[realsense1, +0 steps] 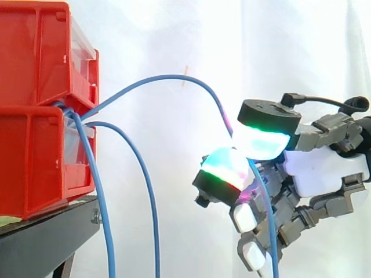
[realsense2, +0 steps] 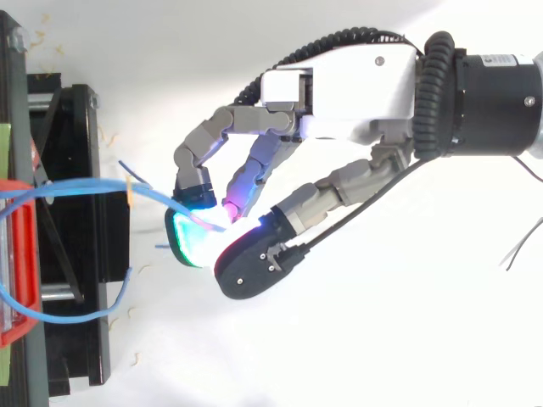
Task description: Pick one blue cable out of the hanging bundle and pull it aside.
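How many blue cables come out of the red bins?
3. The upper cable arcs from the bins into the hand, pinched there; the left cable and the middle cable hang down. Others may hide inside the bins.

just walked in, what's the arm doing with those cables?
The robot hand has one blue cable pinched between its glowing pads and holds it out to the side, away from the red bins. The cable arcs from between the bins across to the hand, then drops below it. The other blue cables hang straight down near the bins, apart from the held one.
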### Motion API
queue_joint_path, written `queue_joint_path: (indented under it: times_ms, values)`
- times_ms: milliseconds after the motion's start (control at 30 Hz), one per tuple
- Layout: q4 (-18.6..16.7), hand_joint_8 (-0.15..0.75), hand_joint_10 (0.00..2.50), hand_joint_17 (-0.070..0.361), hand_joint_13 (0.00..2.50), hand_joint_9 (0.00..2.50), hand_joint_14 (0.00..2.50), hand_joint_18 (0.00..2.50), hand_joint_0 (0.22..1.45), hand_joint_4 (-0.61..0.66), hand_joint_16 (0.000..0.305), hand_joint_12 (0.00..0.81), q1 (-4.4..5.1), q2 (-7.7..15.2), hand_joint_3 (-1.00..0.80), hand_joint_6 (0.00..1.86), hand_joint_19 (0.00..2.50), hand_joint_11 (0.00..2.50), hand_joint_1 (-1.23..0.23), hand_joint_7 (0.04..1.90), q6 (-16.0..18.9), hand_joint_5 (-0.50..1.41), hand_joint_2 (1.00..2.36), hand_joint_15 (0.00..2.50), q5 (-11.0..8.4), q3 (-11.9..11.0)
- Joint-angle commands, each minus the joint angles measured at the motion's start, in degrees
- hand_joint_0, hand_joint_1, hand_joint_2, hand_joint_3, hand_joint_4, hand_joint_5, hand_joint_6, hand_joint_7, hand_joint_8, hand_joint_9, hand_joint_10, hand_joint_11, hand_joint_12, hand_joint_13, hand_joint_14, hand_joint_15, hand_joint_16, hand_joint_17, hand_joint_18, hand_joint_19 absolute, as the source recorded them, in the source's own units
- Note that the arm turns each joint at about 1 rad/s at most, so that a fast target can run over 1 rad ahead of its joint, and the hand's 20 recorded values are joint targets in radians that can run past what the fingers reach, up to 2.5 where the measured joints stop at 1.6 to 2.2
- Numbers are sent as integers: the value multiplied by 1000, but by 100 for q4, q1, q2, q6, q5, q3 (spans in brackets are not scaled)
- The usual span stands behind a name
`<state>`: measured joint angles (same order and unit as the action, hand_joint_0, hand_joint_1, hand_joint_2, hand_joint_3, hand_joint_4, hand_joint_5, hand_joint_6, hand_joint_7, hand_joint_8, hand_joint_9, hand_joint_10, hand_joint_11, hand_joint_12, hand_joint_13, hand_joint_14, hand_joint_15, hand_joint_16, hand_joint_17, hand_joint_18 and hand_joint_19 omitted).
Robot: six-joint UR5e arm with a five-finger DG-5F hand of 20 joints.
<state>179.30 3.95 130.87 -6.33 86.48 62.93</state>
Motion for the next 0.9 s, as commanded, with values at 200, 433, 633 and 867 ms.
queue_joint_path:
  times_ms: [200,433,633,867]
  values:
    - [9,245,9,151,722,959,18,456,436,-32,67,436,1,0,-500,848,668,177,-492,980,-132,-35,1000,509,18,9]
    - [0,252,6,155,721,956,18,462,420,-30,69,440,-25,0,-500,849,656,173,-523,962,-378,-36,1000,490,88,9]
    - [9,251,6,155,712,956,18,444,422,-33,69,442,-52,0,-500,849,665,176,-414,974,-369,-38,1000,494,255,9]
    - [237,254,6,155,708,940,18,438,425,-21,69,446,-87,0,-500,846,675,179,-396,952,-343,-43,1000,488,211,0]
